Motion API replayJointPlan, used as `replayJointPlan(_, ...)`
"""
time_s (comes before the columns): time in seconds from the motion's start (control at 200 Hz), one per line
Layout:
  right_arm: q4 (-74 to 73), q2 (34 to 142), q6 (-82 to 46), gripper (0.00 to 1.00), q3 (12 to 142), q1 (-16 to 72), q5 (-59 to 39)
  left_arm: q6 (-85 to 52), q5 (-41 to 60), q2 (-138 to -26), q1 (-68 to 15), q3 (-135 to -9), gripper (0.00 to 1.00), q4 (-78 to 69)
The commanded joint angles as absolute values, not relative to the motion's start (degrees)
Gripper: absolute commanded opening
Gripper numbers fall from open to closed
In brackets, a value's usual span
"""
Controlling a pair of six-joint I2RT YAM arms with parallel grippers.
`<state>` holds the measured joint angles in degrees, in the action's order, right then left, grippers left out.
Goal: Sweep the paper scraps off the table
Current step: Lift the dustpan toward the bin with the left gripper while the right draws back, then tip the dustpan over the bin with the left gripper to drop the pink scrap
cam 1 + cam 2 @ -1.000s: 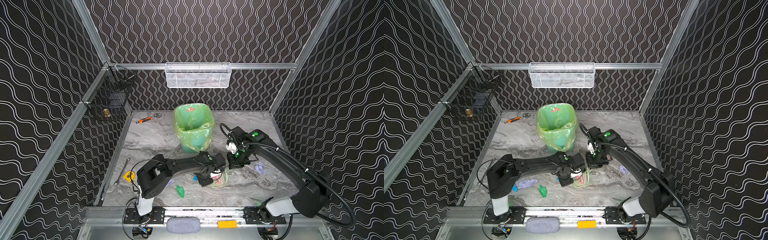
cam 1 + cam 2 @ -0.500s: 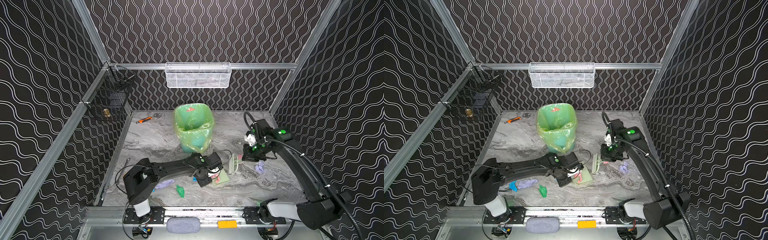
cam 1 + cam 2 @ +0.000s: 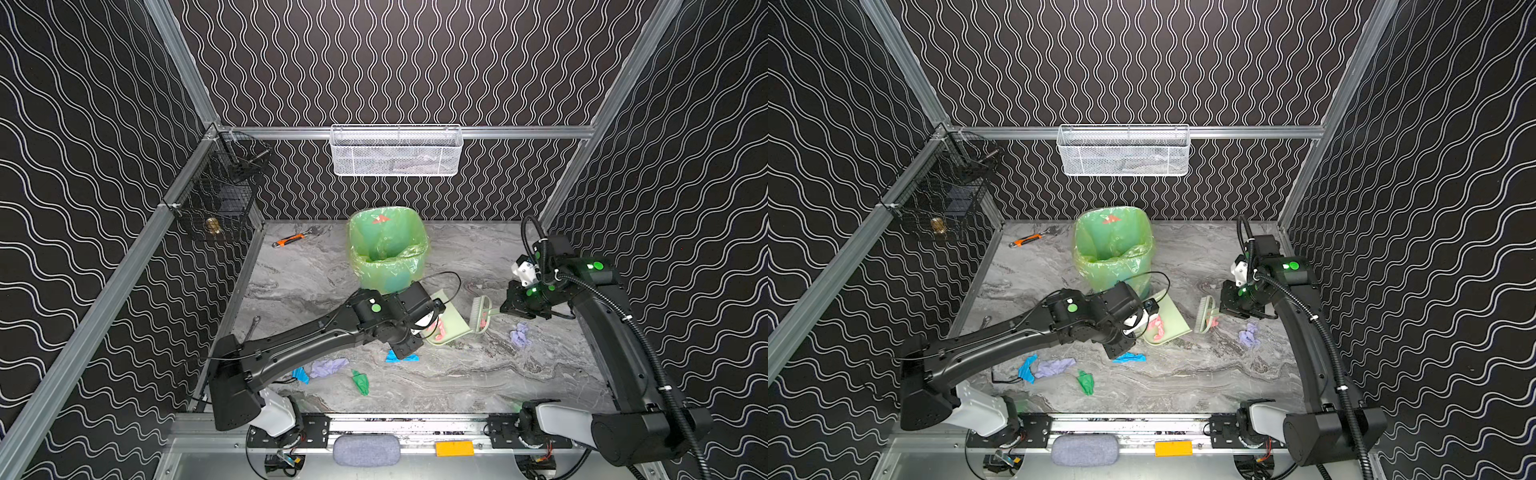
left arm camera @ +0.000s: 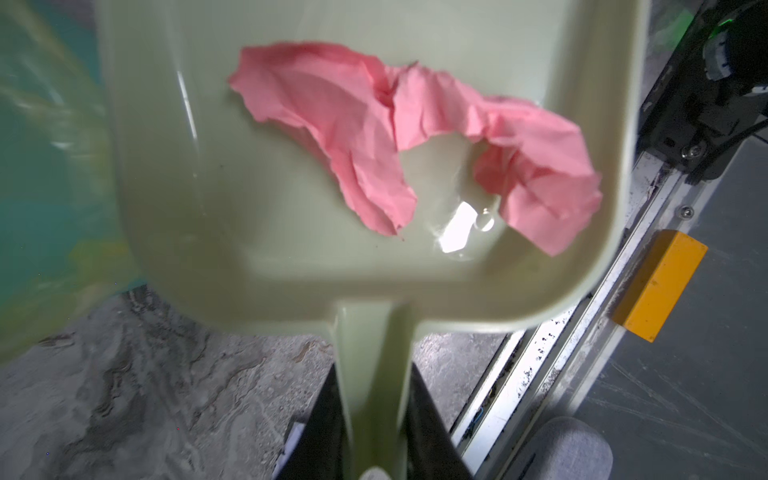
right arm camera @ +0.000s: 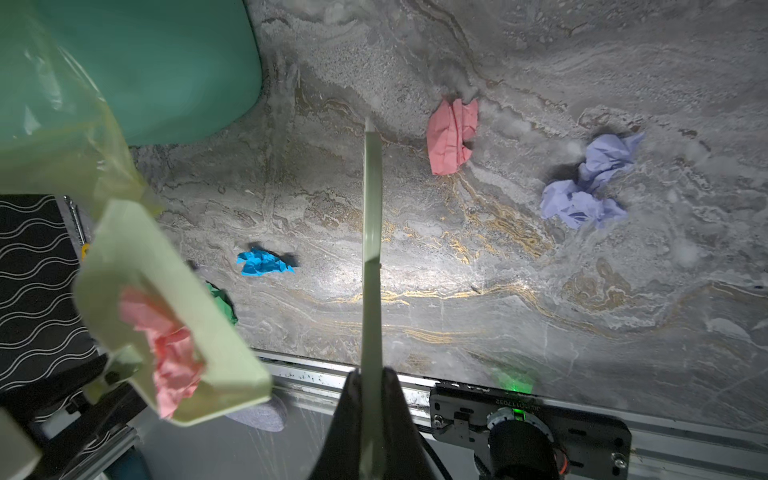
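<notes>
Count six paper scraps (image 3: 360,382) on the table (image 3: 478,382). Nearest you, at front left, lie one blue scrap (image 3: 300,374), one lilac scrap (image 3: 328,366) and one green scrap (image 3: 1086,382). Farther in lie a second blue scrap (image 3: 401,356), a second lilac scrap (image 3: 520,334) and one pink scrap (image 5: 452,139) beside the brush (image 3: 480,313). A seventh pink piece (image 4: 395,137) lies in the one dustpan (image 3: 451,322). The left gripper (image 4: 374,436) clamps the dustpan handle; the right gripper (image 5: 370,399) clamps the brush handle. Beyond are one lined bin (image 3: 386,276) and one wrench (image 3: 291,240).

Grey veined table (image 3: 478,374), pink, blue, green, lilac paper scraps (image 5: 453,141), pale green dustpan (image 4: 208,187), black wavy-lined walls (image 3: 374,62).
</notes>
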<state>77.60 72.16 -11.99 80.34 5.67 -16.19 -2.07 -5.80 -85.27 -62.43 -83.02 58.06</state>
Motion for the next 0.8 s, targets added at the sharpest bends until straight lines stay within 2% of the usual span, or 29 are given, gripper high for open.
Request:
replayJointPlan(0.0, 76.0, 72.2, -10.1, 0.00, 80.0, 4.9, -19.1, -3.6, -8.3, -84.5, -62.5, -86.7, 0.02, 64.9)
replayJointPlan(0.34, 75.1, 71.9, -9.7, 0.00, 80.1, 4.6, -20.9, -5.1, -13.9, -85.5, -60.9, -101.7, 0.01, 77.8)
replayJointPlan(0.791, 75.8, 71.3, -9.9, 0.00, 80.6, 4.6, -21.8, 1.8, -14.5, -85.5, -40.2, -111.2, 0.00, 82.8)
